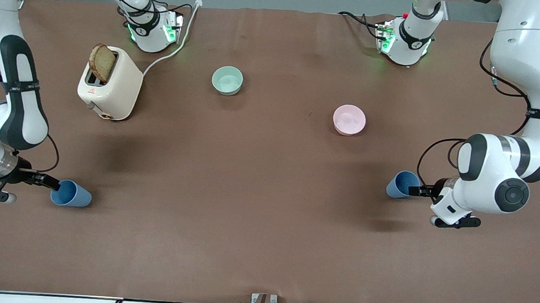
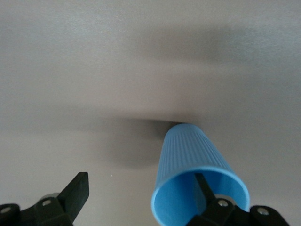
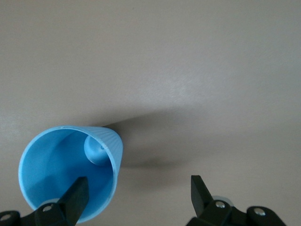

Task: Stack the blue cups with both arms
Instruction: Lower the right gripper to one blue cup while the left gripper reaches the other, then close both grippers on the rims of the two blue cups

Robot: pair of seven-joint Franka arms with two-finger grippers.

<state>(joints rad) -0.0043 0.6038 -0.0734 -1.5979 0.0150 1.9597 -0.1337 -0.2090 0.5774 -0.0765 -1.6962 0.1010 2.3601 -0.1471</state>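
Two blue cups stand upright on the brown table. One blue cup (image 1: 71, 194) is at the right arm's end, with its mouth facing my right gripper (image 1: 51, 183). In the right wrist view that gripper (image 3: 138, 184) is open, with one finger (image 3: 75, 197) inside the cup's mouth (image 3: 66, 165) and the other outside. The other blue cup (image 1: 401, 184) is at the left arm's end, with its mouth facing my left gripper (image 1: 416, 191). In the left wrist view that gripper (image 2: 140, 181) is open, with one finger (image 2: 203, 184) inside the cup (image 2: 193, 155) and the other outside.
A cream toaster (image 1: 110, 85) with a slice of bread (image 1: 102, 62) stands farther from the camera, near the right arm's base; its white cable (image 1: 173, 47) runs to the table's edge. A mint-green bowl (image 1: 227, 80) and a pink bowl (image 1: 349, 119) sit mid-table.
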